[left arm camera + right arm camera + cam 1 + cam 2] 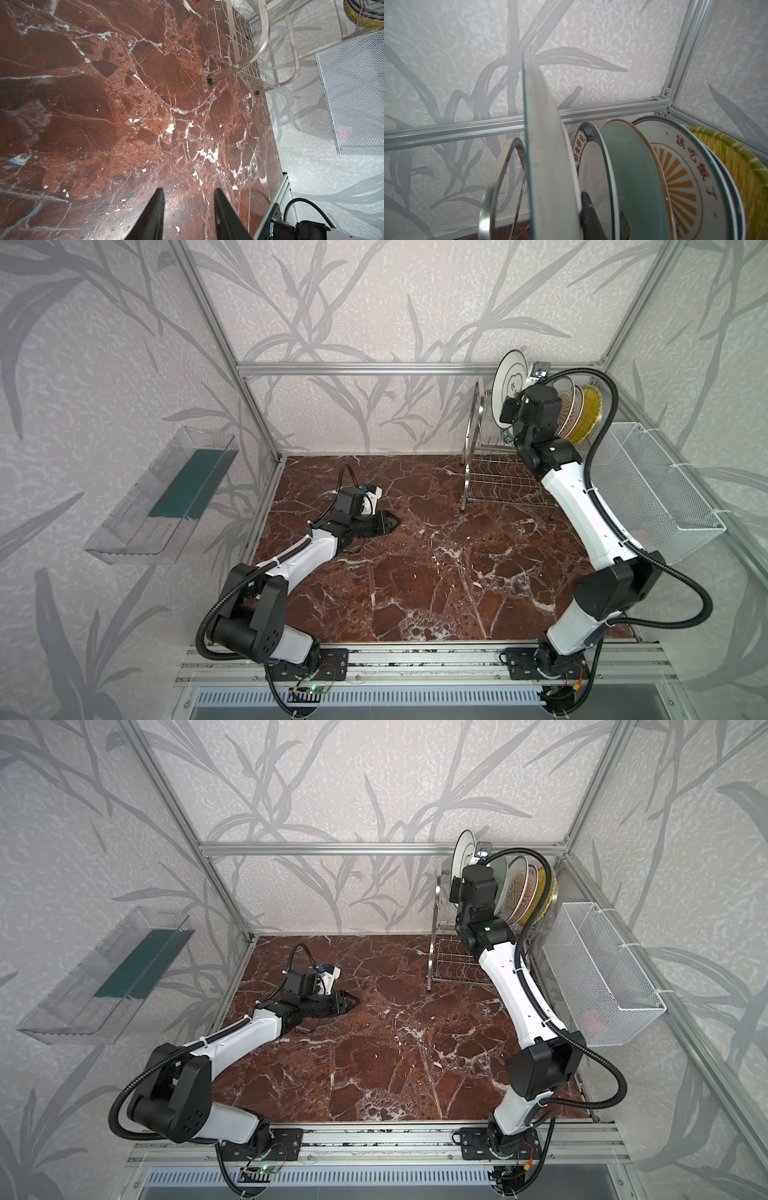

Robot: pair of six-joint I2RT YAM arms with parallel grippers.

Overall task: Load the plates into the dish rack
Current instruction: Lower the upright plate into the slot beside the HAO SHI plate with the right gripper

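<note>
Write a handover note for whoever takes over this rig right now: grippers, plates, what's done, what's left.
Left gripper: open, empty, low over the table.
Right gripper: shut on the cloud-emblem plate, held upright, higher than the row, at the dish rack upper tier.
Done: five other plates stand in that tier.
Left: seat this plate in a free slot, release, withdraw.

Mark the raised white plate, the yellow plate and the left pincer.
raised white plate (509, 374): a top view, on its front face.
yellow plate (588, 414): a top view, on its ribbed face.
left pincer (188, 192): left wrist view, midway between its fingertips.
</note>
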